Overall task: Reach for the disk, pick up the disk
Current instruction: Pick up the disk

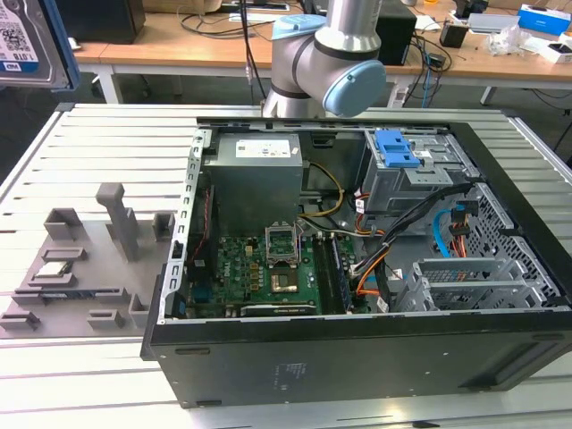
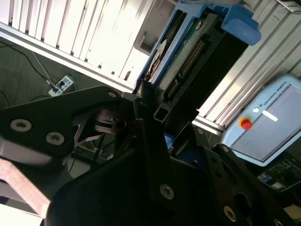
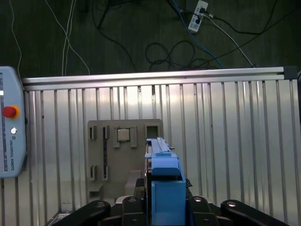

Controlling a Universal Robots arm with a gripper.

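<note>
The pincer (image 3: 164, 209) is closest to the lens in both wrist views, its black body clamped on the disk (image 3: 164, 174), which stands edge-on between the jaws with a blue rail facing out. In the second wrist view the disk (image 2: 188, 52) reaches out past the pincer's tip, showing its green board, a row of connector pins and the blue rails along its edges.

The disk is held in the air, clear of the ribbed metal table (image 3: 225, 141) beneath the pincer. Below the pincer's tip lies a grey fixture plate (image 3: 101, 155) with a small square chip (image 3: 123, 135) seated in it. Further out to one side of the pincer, a teach pendant (image 3: 9, 122) with a red button rests on the table. Beyond the table edge, cables and a power strip (image 3: 200, 9) lie on the dark floor.

In the exterior view the disk (image 1: 27, 40) shows its label, well apart from the open computer case (image 1: 357, 357) and the arm (image 1: 326, 63).
</note>
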